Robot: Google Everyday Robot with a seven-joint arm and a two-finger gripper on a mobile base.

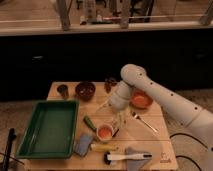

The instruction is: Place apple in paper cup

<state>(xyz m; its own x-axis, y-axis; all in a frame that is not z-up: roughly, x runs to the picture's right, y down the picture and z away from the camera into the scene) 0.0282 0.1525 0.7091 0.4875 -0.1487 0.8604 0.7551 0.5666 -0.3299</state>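
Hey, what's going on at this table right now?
A robot arm is working over a table of kitchen items. Its gripper hangs open beside the right rim of the paper cup, near the middle of the table. The apple sits inside the cup, not in the gripper, so the placing looks done. A green tray lies to the left of the cup.

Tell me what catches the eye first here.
The white robot arm reaches in from the right, its pincer just right of the paper cup near the front of the table. The apple glows orange inside that cup, and a green tray fills the left.
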